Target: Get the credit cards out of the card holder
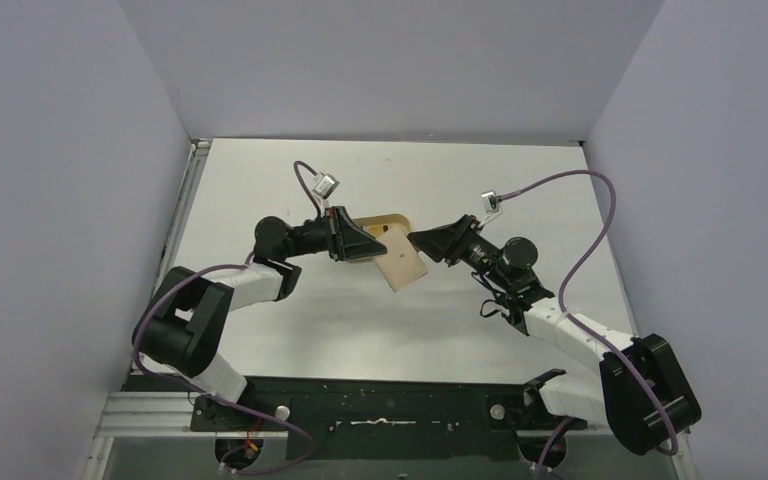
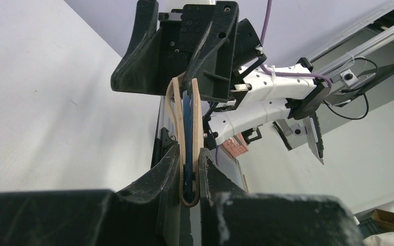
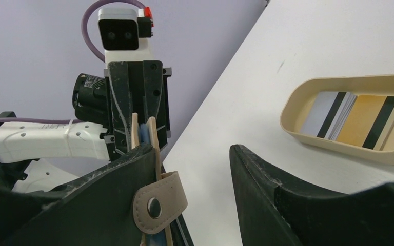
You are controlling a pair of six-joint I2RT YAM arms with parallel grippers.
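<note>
Card holder (image 1: 401, 268) hangs mid-air over the table (image 1: 260, 180), clamped at its fold by the left fingers (image 2: 159, 179) — floppy leather, so I'd say the wide-open right fingers (image 3: 287, 189) should pinch the exposed edge of the stiff, slick blue credit card (image 3: 144, 134).

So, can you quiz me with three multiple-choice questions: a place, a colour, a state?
1. Where is the tan wallet? A flat on the table; B pinched in the left arm's fingers; C in the tray.
2. What colour is the card inside the wallet? A red; B green; C blue.
3. The right arm's fingers are: A spread open; B shut on a card; C out of sight.
Answers: 1 B, they clamp its folded end; 2 C, a blue edge shows between the flaps; 3 A, a wide gap separates them.
</note>
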